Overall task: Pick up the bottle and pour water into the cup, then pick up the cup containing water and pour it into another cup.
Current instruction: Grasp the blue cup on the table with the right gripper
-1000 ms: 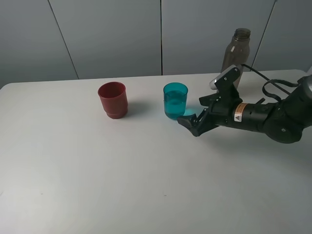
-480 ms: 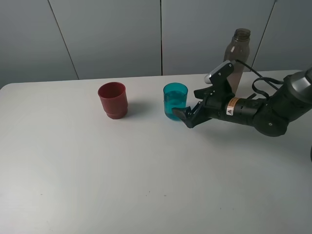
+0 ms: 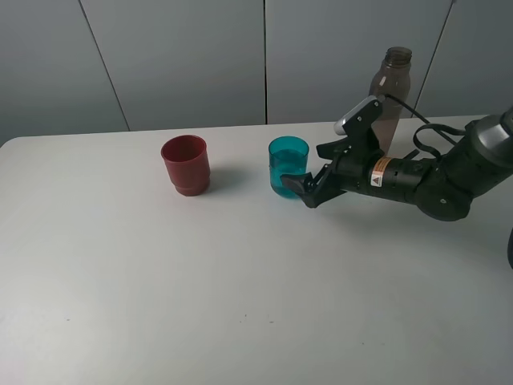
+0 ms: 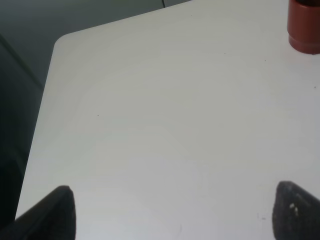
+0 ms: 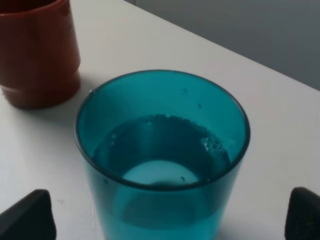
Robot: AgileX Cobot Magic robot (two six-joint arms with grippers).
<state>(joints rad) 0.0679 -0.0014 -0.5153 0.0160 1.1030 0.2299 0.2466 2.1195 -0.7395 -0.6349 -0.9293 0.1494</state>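
The translucent teal cup [image 3: 288,166] stands upright on the white table, about half full of water; it fills the right wrist view [image 5: 162,155]. My right gripper [image 3: 298,188] is open, its fingers [image 5: 25,215] on either side of the cup's base without closing on it. The brick-red cup [image 3: 186,164] stands upright to the teal cup's left, also in the right wrist view [image 5: 37,50] and at the edge of the left wrist view [image 4: 303,26]. The smoky bottle [image 3: 388,91] stands upright behind the right arm. My left gripper [image 4: 170,212] is open over bare table, out of the exterior view.
The white table [image 3: 160,281] runs to a rounded far-left corner [image 4: 57,42] with a dark drop beyond. Grey wall panels stand behind the table. The right arm's cable [image 3: 437,136] loops near the bottle.
My right gripper has moved left and up toward the teal cup, its fingers now flanking the cup's base. The cups and bottle have not moved.
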